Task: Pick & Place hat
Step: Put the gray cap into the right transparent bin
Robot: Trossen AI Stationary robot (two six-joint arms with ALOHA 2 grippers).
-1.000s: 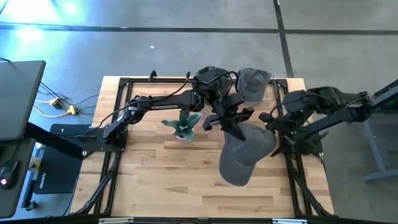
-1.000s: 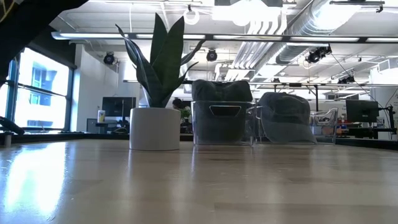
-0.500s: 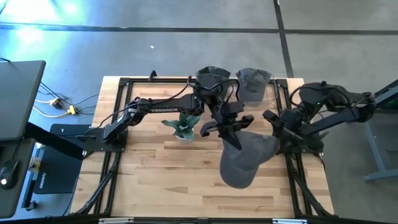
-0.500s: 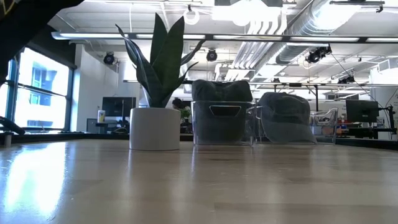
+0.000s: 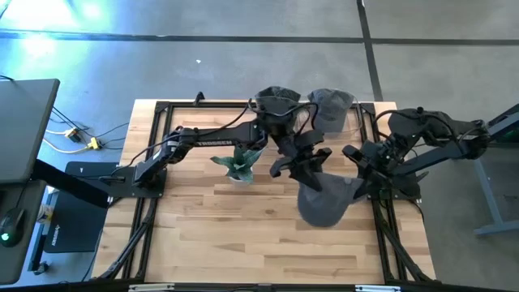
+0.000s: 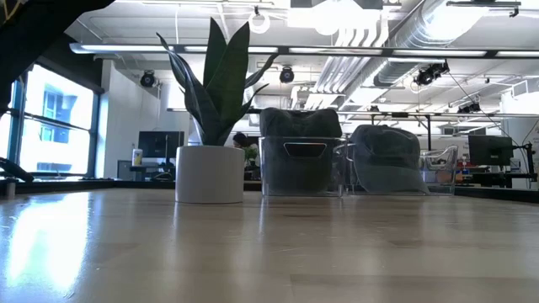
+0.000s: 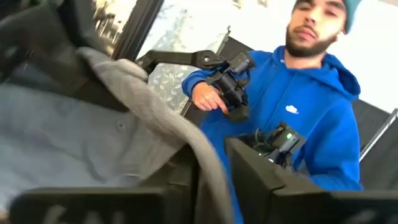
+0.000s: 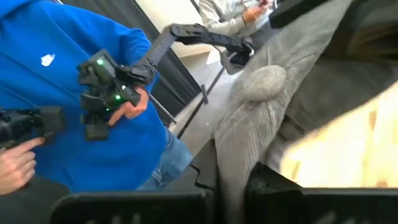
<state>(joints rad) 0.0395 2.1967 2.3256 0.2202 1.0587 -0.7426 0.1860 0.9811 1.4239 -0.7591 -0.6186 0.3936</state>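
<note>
A grey hat (image 5: 328,203) hangs above the table's right half, between my two grippers; the low view does not show it. My left gripper (image 5: 306,169) reaches in from the left and stands open, with the hat's edge (image 7: 208,171) running between its fingers. My right gripper (image 5: 361,177) comes from the right and is shut on the hat's other side (image 8: 245,137). My left gripper has the hat's edge (image 7: 186,134) lying between its parted fingers, draped against one finger (image 7: 177,183); the cloth hangs slack from there. My right gripper pinches a fold of the hat's grey cloth (image 8: 231,171) between its two fingers, coming level from the table's right. The hat is clear of the table.
A potted plant (image 5: 239,166) stands left of the hat. Two clear bins (image 5: 276,101) (image 5: 331,105) at the far edge each hold a hat, as the low view shows (image 6: 301,164) (image 6: 387,164). A person in a blue hoodie (image 7: 298,106) stands at the table's near side.
My right gripper has shut on the hat's right side. My left gripper's fingers have parted a little. The hat, which hung long toward the near edge, has drawn up shorter and shifted toward the right arm.
</note>
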